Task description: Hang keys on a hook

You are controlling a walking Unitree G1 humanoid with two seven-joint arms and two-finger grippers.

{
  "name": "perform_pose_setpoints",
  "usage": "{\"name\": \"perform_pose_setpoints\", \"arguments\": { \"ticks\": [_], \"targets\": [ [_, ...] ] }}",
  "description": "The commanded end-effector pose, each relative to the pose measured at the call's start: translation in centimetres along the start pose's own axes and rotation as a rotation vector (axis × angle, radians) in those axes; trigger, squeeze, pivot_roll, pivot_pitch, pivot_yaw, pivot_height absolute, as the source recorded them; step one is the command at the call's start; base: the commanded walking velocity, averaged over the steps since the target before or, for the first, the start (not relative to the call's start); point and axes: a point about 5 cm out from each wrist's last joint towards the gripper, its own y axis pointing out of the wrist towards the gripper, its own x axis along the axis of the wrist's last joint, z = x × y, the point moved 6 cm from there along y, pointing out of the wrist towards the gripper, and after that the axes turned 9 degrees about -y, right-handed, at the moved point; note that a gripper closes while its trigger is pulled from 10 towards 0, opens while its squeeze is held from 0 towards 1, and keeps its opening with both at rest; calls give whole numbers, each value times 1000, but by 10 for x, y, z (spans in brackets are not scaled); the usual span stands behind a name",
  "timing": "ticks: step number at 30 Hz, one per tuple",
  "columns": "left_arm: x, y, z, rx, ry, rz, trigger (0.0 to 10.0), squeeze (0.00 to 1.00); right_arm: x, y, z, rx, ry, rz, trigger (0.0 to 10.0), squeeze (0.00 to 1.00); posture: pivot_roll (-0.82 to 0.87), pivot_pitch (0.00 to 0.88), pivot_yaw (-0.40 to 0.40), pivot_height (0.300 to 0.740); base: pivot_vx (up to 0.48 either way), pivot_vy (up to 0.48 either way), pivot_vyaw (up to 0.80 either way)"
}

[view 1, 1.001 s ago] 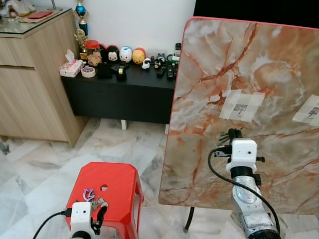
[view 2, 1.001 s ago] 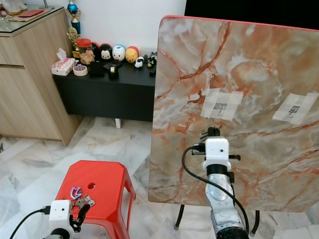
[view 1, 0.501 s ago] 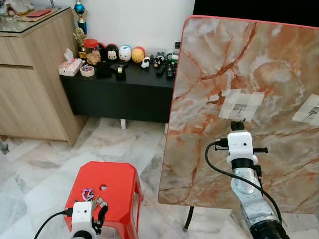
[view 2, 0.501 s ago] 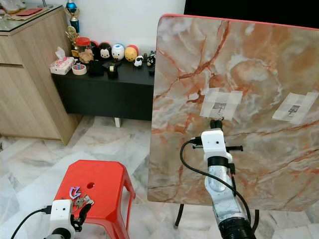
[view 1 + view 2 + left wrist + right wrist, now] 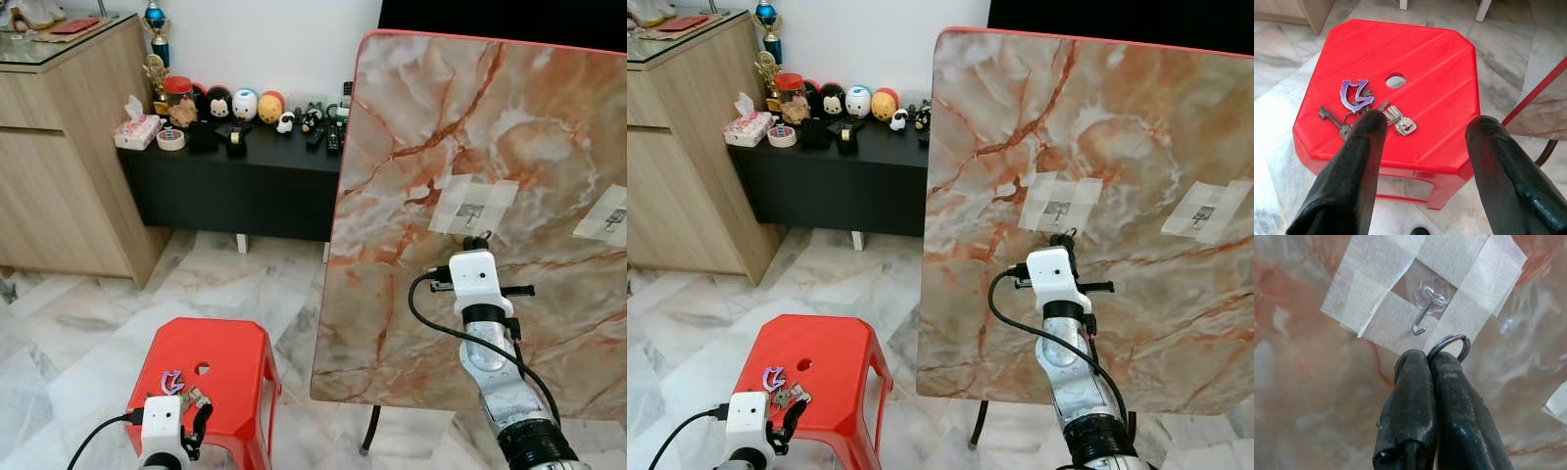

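Two things could spoil this, and both come from how little metal is involved. Biggest in play is the board (image 5: 490, 196), a glossy slab of orange-veined marble pattern standing upright right in front of the right gripper (image 5: 1431, 360); push too hard and the fingertips skid on that slick face. Next, the red stool (image 5: 1400, 93), ribbed moulded plastic with a round hole, sits just beyond the left gripper (image 5: 1425, 129), whose fingers (image 5: 1364, 161) stand wide apart with nothing between them. On the stool lie the keys (image 5: 1396, 120), dull metal with a purple shield-shaped tag, just past the left fingertip. Smaller again: a cross of white tape (image 5: 1420, 289) pinning a clear round pad to the board. Up at the right fingertips, pressed tight together, a thin steel ring (image 5: 1452, 345) pokes out, pinched by its edge. Tiniest of all, the wire hook (image 5: 1422, 318), just beyond the ring. Miss that upturned tip and the ring may slip off, or the tape may peel.
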Motion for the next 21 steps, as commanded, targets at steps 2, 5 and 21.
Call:
{"name": "perform_pose_setpoints", "arguments": {
  "ticks": [2,5,21],
  "targets": [
    [2,3,-6,-12,-6,-2,10000,0,5,9,-5,-7,-41,-7,10000,0,24,7,-97,740,0,0,0],
    [2,3,-6,-12,-6,-2,10000,0,6,10,-4,-3,-56,-11,10000,0,22,8,-98,740,0,0,0],
    [0,2,-7,-15,-5,4,10000,0,2,10,1,32,-85,2,10000,0,22,6,-98,740,0,0,0]
  ]
}}
